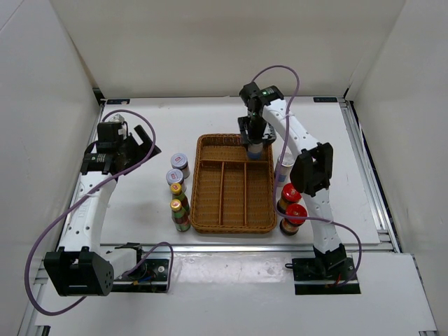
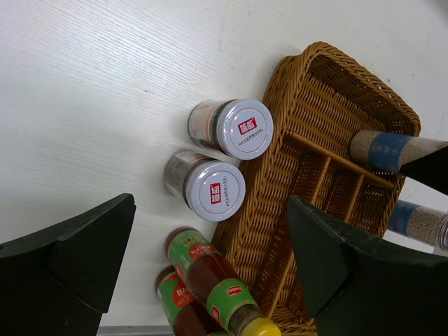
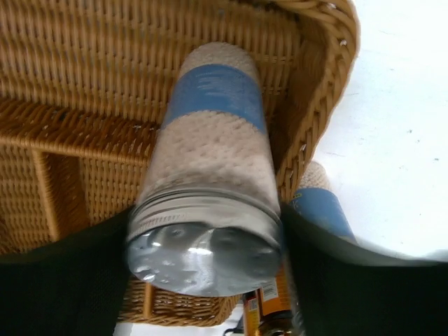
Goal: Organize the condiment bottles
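Note:
My right gripper [image 1: 254, 142] is opening around a silver-capped cylinder [image 3: 210, 168] with a blue label. It is letting go of it upright at the right end of the wicker tray's [image 1: 234, 210] far compartment. I cannot tell if its base touches the floor. The second cylinder [image 1: 283, 169] stands outside the tray's right wall. Two red-capped dark bottles [image 1: 292, 203] stand right of the tray. Two grey-lidded jars [image 2: 241, 128] [image 2: 213, 190] and two green yellow-capped bottles [image 2: 217, 280] stand left of the tray. My left gripper [image 1: 145, 148] is open and empty, above the table left of the jars.
White walls enclose the table on three sides. The right arm's forearm [image 1: 311, 171] hangs over the table right of the tray, above the red-capped bottles. A metal rail [image 1: 245, 246] runs along the near edge.

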